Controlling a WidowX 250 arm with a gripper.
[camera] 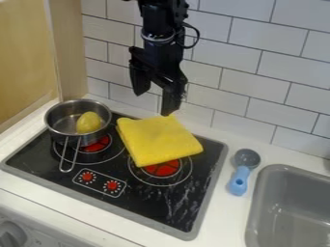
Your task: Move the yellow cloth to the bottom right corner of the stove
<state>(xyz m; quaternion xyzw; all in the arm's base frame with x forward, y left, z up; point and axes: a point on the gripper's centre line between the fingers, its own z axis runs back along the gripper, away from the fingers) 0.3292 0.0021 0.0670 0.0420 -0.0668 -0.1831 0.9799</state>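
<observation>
Cloth (158, 141) on black stove (151, 205); tiled wall (251, 62) behind.

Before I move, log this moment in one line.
yellow cloth: back of stove, partly over right burner | gripper: open, by cloth's back edge | pot: back left, yellow item inside | bottom-right corner: not reached

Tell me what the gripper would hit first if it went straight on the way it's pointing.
Probably the yellow cloth, near its back edge; the gripper points down toward it, fingers apart, though depth is hard to judge here.
</observation>
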